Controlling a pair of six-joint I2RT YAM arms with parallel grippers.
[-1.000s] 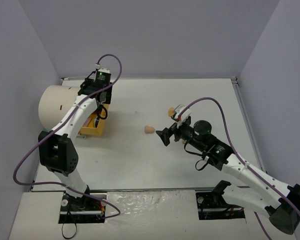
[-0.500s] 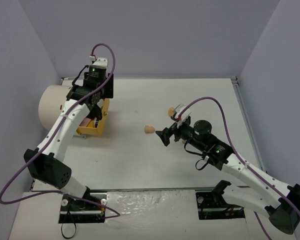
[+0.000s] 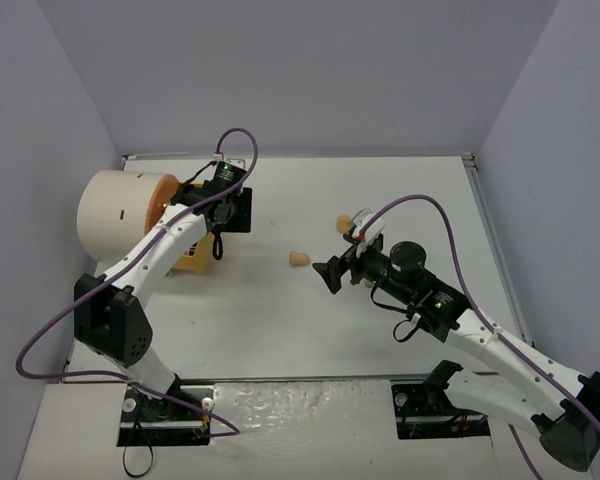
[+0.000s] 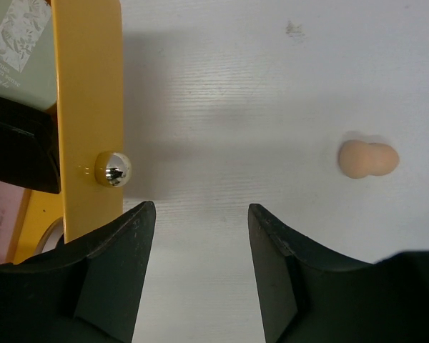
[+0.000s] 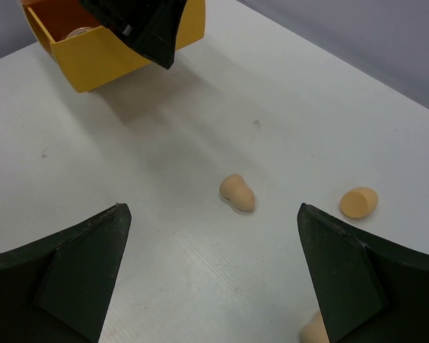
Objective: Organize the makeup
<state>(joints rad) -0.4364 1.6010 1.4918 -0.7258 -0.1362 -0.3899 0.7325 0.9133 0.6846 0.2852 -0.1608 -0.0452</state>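
Note:
A peach egg-shaped sponge lies mid-table, also in the left wrist view and the right wrist view. A second sponge lies beyond it. A third sponge shows at the bottom edge by my right finger. My left gripper is open and empty over bare table just right of the yellow drawer. The drawer holds a pale green item, a black item and a pink item. My right gripper is open and empty, just right of the first sponge.
The yellow drawer juts from the large cream cylinder at the left and has a chrome knob on its front. The drawer also shows in the right wrist view, with my left fingers in front of it.
My left gripper has swung from over the drawer to the right, past the drawer front, onto open table. The right arm has barely moved. The sponges lie as before.

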